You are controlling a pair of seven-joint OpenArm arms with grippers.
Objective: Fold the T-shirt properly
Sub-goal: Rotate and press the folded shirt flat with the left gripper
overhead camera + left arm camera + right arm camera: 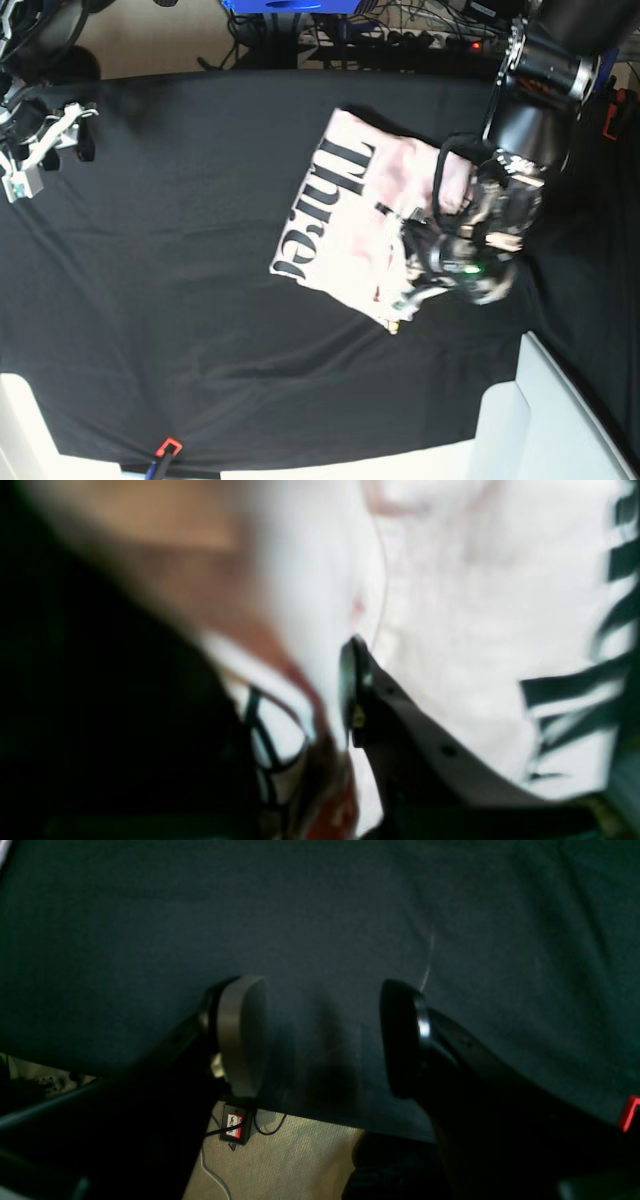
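The left gripper (410, 290) has its jaws nearly together, and in the blurred left wrist view they seem to pinch a fold of the T-shirt (345, 215). This gripper sits at the shirt's lower right corner. The right gripper (320, 1035) has its jaws apart with nothing between them, above the bare black table cloth (170, 250) at the worktop's far left corner. The T-shirt lies partly folded right of the worktop's centre, black lettering (315, 205) up.
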